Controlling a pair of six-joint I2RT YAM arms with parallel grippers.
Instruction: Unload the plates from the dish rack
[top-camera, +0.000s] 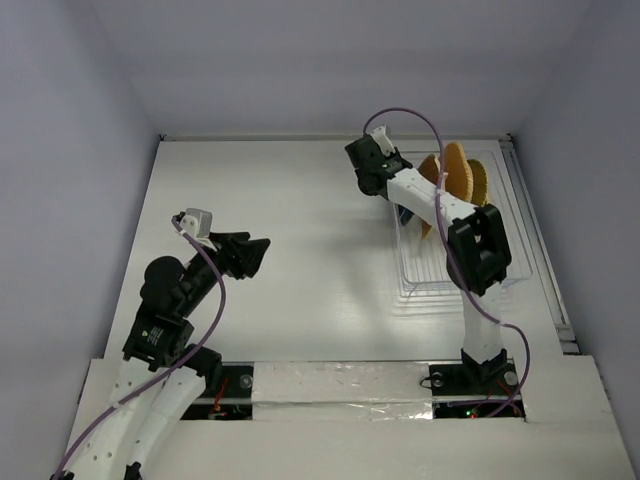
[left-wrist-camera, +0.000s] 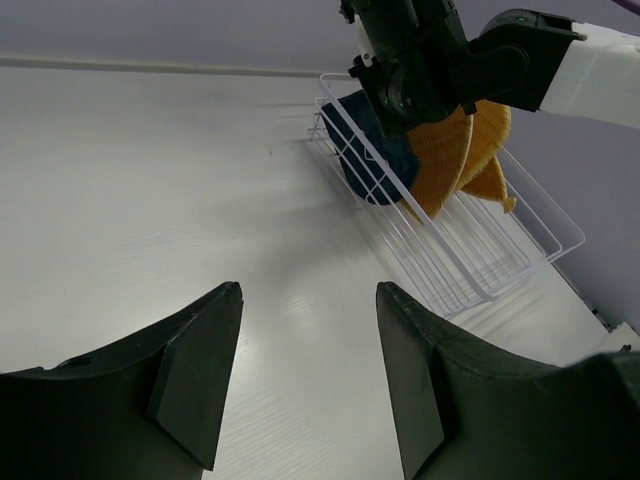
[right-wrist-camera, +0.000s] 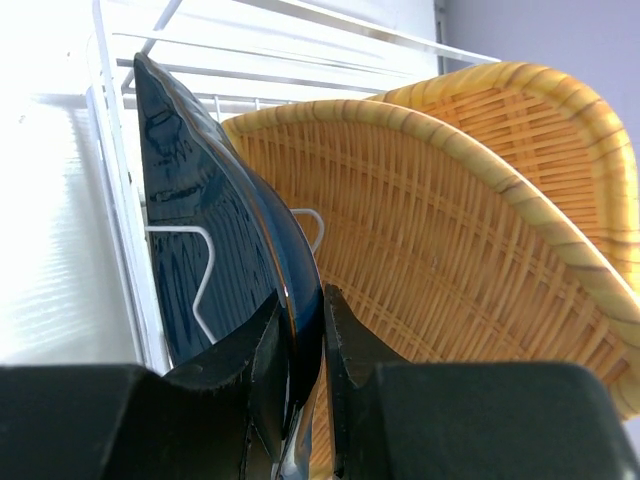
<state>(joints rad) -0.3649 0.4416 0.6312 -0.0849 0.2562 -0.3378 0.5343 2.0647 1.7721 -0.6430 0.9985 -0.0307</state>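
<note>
What could go wrong, as I judge it, lies in the lift: the right gripper (right-wrist-camera: 303, 300) pinches only the thin rim of the dark blue plate (right-wrist-camera: 190, 200), so the glossy plate could swivel or slip out between the fingers; it could also snag on the dish rack (top-camera: 430, 272), whose upright wire loop lies close against its face, and drag the rack along; or it could rub the orange woven-pattern plate (right-wrist-camera: 420, 260) leaning just behind it and tip that one; a straight pull along the slot looks safest. The blue plate stands on edge in the rack, near the far right corner of the tabletop (top-camera: 300, 200), its rim clamped between the right gripper's fingers, one on each face; the left gripper (left-wrist-camera: 308, 295) hangs with jaws apart and empty over the left half of the tabletop, well apart from the rack.
</note>
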